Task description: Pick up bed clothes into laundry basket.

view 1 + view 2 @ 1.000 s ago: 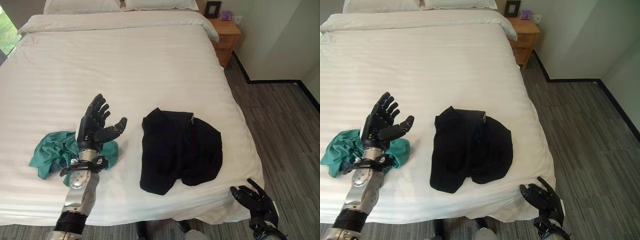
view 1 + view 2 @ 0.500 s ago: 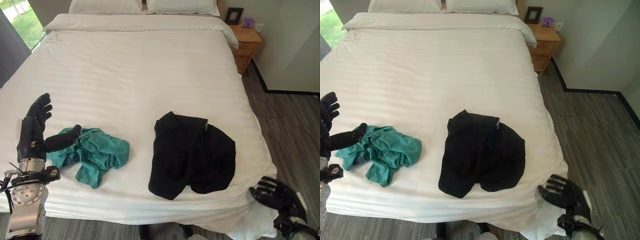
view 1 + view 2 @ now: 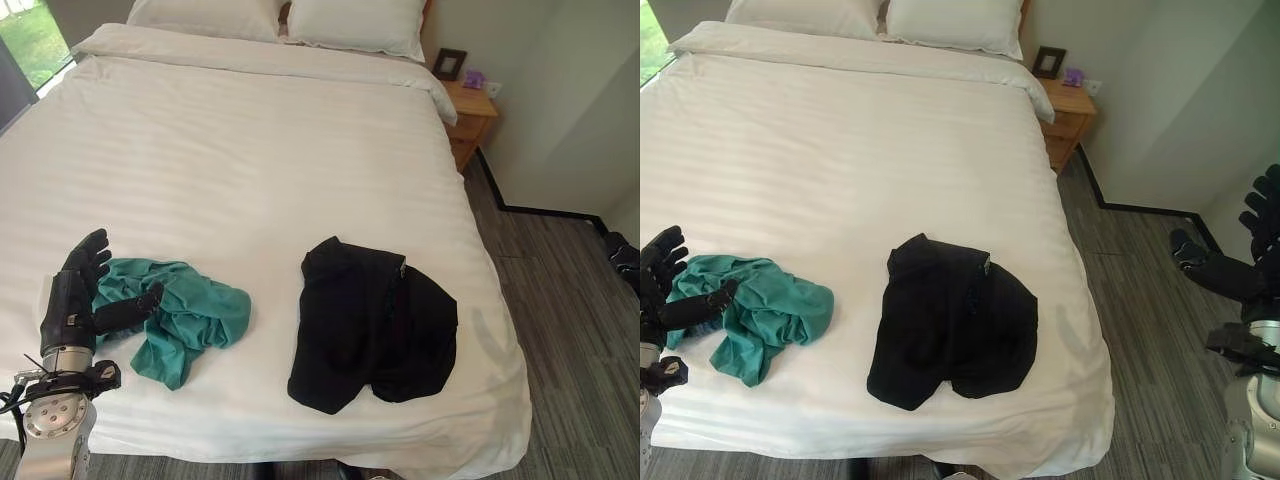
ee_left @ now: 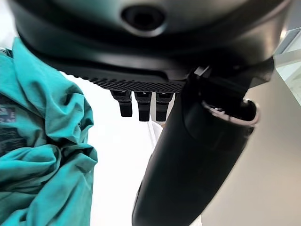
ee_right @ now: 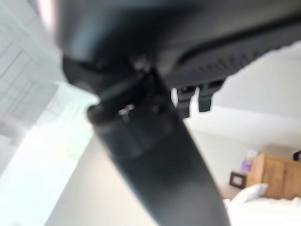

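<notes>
1. Step: reaching for the first garment; nothing picked up yet, no basket seen.
2. My left hand (image 3: 75, 300) is open, fingers straight, thumb out, just beside the teal garment (image 3: 180, 315) at the near left part of the bed (image 3: 250, 150).
3. My right hand (image 3: 1250, 260) is open, raised off the bed's right side, over the floor (image 3: 1160, 300), holding nothing.
4. Black garment (image 3: 370, 325) lies well apart from the teal one, near the bed's front right corner.
5. Next, I judge: bring right hand over to the black garment, curl fingers around the cloth.
6. Teal garment is crumpled, long axis roughly left-right, a tail pointing toward the front edge. Black one runs roughly front-to-back.
</notes>
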`<state>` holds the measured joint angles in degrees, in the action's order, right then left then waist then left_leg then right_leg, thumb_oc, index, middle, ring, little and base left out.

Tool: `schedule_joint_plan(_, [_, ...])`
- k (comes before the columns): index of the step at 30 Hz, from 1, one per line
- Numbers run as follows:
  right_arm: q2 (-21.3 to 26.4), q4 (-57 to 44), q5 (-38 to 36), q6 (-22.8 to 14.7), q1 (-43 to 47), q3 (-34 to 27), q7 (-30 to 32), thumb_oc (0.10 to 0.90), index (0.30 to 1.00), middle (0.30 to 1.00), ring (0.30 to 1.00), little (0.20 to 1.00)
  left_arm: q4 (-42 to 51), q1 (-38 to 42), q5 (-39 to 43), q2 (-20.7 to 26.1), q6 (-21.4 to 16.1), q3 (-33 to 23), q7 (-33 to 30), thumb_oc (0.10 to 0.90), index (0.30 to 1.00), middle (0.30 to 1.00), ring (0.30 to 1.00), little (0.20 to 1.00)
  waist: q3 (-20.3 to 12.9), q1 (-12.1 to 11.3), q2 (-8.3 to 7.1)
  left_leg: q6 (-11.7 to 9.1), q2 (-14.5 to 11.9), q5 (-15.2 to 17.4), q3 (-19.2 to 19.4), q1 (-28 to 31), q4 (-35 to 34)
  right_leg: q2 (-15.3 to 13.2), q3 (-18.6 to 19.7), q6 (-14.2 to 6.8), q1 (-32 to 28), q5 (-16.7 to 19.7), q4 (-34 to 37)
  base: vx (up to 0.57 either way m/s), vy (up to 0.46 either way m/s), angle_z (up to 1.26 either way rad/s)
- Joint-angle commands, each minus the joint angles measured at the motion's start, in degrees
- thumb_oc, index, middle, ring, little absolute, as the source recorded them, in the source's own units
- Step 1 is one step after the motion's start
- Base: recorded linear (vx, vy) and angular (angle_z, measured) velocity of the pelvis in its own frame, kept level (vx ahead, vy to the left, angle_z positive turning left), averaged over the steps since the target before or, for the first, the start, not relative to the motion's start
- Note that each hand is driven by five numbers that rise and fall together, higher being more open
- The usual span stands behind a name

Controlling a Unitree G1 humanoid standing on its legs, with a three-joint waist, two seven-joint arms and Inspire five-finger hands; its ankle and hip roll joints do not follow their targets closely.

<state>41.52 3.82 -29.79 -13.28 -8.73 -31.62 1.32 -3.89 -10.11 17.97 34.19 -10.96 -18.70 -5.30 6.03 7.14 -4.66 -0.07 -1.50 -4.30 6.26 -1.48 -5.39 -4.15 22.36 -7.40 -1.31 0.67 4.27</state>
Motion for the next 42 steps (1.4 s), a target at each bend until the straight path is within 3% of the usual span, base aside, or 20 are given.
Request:
schedule_joint_plan(1, [6.62, 0.75, -2.46, -4.53, 3.79, -2.55, -1.17, 0.800, 0.900, 0.900, 0.900, 0.900, 3.33, 5.45, 0.29, 3.61, -5.46, -3.02, -0.46, 0.800, 0.900, 0.900, 0.900, 0.900, -4.34, -1.75, 2.22, -0.59, -0.42, 6.65, 2.80, 3.22, 0.39, 1.78, 1.14, -4.56, 3.56, 0.79, -2.69, -0.02, 0.017, -0.03])
schedule_joint_plan(3, [12.64, 3.34, 1.49, -2.56, 4.50, 0.86, -4.53, 0.800, 0.900, 0.900, 0.900, 0.900, 3.19, 7.85, -1.93, 6.86, -4.73, -1.10, 0.92, 0.800, 0.900, 0.900, 0.900, 0.900, -4.15, -2.43, 1.77, -0.62, -0.31, 6.53, 2.56, 3.10, 0.39, 1.61, 0.62, -4.78, 3.38, 0.95, -2.25, 0.00, 0.000, 0.00])
schedule_joint_plan(6, [17.40, 5.38, 5.34, -1.11, 7.18, 5.42, -5.62, 0.800, 0.900, 0.900, 0.900, 0.900, 3.47, 10.82, -3.05, 10.52, -4.48, 1.60, 2.21, 0.800, 0.900, 0.900, 0.900, 0.900, -4.22, -3.51, 1.42, -0.73, -0.31, 6.26, 2.14, 2.68, 0.39, 1.59, 0.15, -4.91, 3.56, 1.19, -1.99, -0.01, 0.009, 0.03])
schedule_joint_plan(14, [21.77, 5.43, 10.57, 0.27, 14.03, 12.86, -7.03, 0.800, 0.900, 0.900, 0.900, 0.900, 4.98, 15.95, -8.42, 18.61, -2.96, 5.01, 3.88, 0.800, 0.900, 0.900, 0.900, 0.900, -4.24, -4.59, 1.27, -0.72, 0.02, 5.98, 0.95, 2.23, 0.39, 1.35, -1.06, -4.98, 3.18, 1.36, -1.47, 0.00, 0.010, 0.09])
schedule_joint_plan(16, [23.48, 1.32, 16.74, 1.51, 15.32, 14.80, -9.67, 0.800, 0.900, 0.900, 0.900, 0.900, 7.17, 15.29, -10.94, 22.89, -1.62, 4.84, 6.79, 0.800, 0.900, 0.900, 0.900, 0.900, -4.22, -5.16, 1.58, -0.65, 0.35, 6.03, 0.58, 2.32, 0.39, 1.09, -1.34, -5.01, 2.98, 1.29, -1.50, 0.02, 0.035, 0.12])
schedule_joint_plan(19, [25.37, -2.90, 26.14, 2.26, 15.19, 15.16, -11.73, 0.800, 0.900, 0.900, 0.900, 0.900, 8.36, 13.51, -13.00, 24.27, -0.30, 3.52, 9.14, 0.800, 0.900, 0.900, 0.900, 0.900, -4.37, -5.26, 1.92, -0.58, 0.57, 6.26, 0.45, 2.67, 0.39, 0.84, -1.61, -4.89, 2.82, 1.05, -1.42, 0.04, 0.024, 0.10])
schedule_joint_plan(25, [26.53, -8.23, 36.43, 2.24, 17.95, 20.28, -14.67, 0.800, 0.900, 0.900, 0.900, 0.900, 9.37, 12.39, -16.21, 26.77, 1.19, 3.27, 11.59, 0.800, 0.900, 0.900, 0.900, 0.900, -3.79, -5.70, 2.34, -0.66, 0.57, 6.30, 0.39, 2.78, 0.39, 0.69, -1.98, -4.70, 2.86, 0.90, -1.34, 0.01, 0.009, 0.04])
schedule_joint_plan(31, [27.34, -9.79, 38.37, 2.08, 21.94, 27.40, -17.55, 0.800, 0.900, 0.900, 0.900, 0.900, 10.06, 12.30, -17.09, 30.01, 1.50, 5.10, 14.18, 0.800, 0.900, 0.900, 0.900, 0.900, -3.68, -5.31, 2.66, -0.91, 0.59, 6.35, 0.63, 2.94, 0.39, 0.56, -2.23, -4.70, 2.69, 0.87, -1.22, 0.00, 0.000, 0.00])
schedule_joint_plan(42, [25.86, -8.20, 39.57, 2.44, 24.58, 32.94, -17.73, 0.800, 0.900, 0.900, 0.900, 0.900, 8.71, 14.74, -16.19, 28.13, 0.94, 8.70, 13.14, 0.800, 0.900, 0.900, 0.900, 0.900, -3.13, -5.25, 3.06, -0.98, 0.53, 6.12, 0.31, 2.46, 0.39, 0.46, -2.52, -4.55, 3.09, 0.59, -1.37, 0.00, 0.000, 0.00])
